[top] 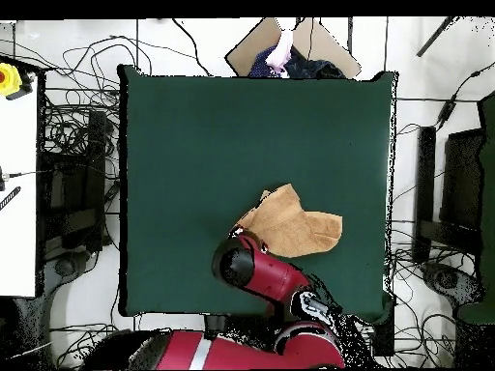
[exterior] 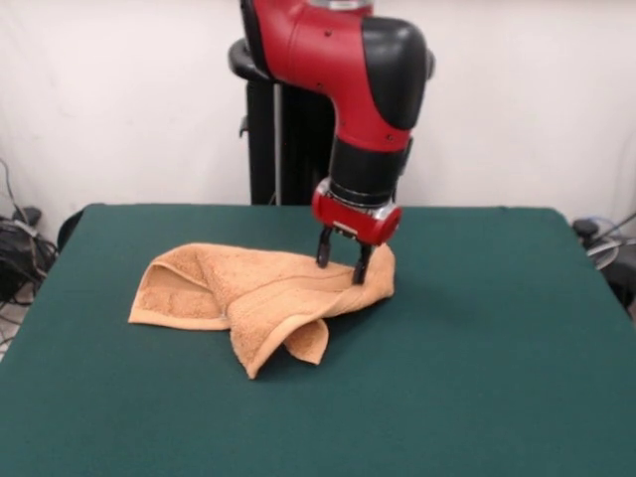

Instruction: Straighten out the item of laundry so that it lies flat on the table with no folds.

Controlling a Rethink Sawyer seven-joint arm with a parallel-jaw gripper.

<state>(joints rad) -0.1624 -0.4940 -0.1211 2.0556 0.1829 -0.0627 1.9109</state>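
Note:
The peach towel lies crumpled on the green table, left of centre. One corner is folded over toward the front and several layers are bunched. My gripper is open, with its fingertips pressed down on the towel's far right end. In the overhead view the towel lies on the table near the robot's side, and the red arm covers its left edge and hides the gripper.
The black pedestal stands behind the table's far edge. Cables lie on the floor at the left. In the overhead view an open cardboard box with cloths in it shows beyond the far edge, and a white bench stands at the left.

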